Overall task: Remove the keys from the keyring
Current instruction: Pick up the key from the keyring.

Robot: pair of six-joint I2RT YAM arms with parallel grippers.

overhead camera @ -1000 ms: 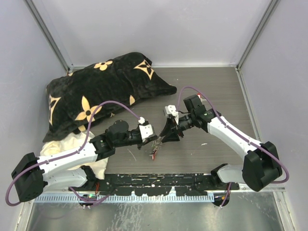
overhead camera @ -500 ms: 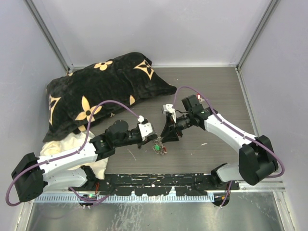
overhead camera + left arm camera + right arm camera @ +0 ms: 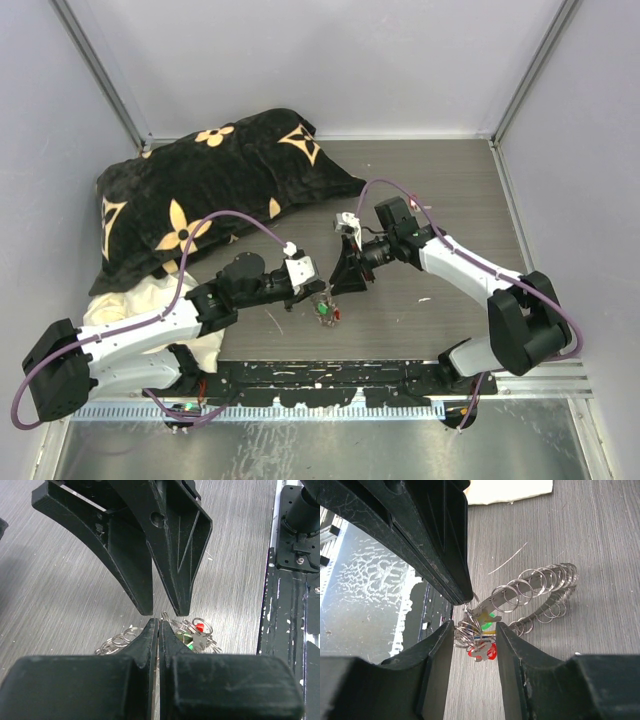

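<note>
**Two claws meet tip to tip over the key bunch**

In the overhead view the two arms reach in from 7 and 4 o'clock and meet just below the middle of the grey bench [image 3: 450, 180].

The left claw [image 3: 158, 626] is clenched, its two black fingers pressed flat together with no gap. A sliver of silver wire shows right at its tip. Whether that wire is pinched between the fingers cannot be told.

The right claw [image 3: 474, 626] is released. Its fingers stand apart, and nothing is seen gripped between them. Its tips point at the left claw's tips and almost touch them.

The keyring [image 3: 540, 580], a coil of thin silver wire, curves away over the bench toward 2 o'clock in the right wrist view. The end nearest the claws is bunched into small loops against the tip of the left claw.

The keys [image 3: 486, 652] hang in a tight cluster at that bunched end, directly under the meeting point of the claws. A red head and a green head show among them.

A black pillow [image 3: 200, 190] with tan flowers lies at 10 o'clock. A cream cloth [image 3: 130, 300] sits at 8 o'clock, under the left arm.
</note>
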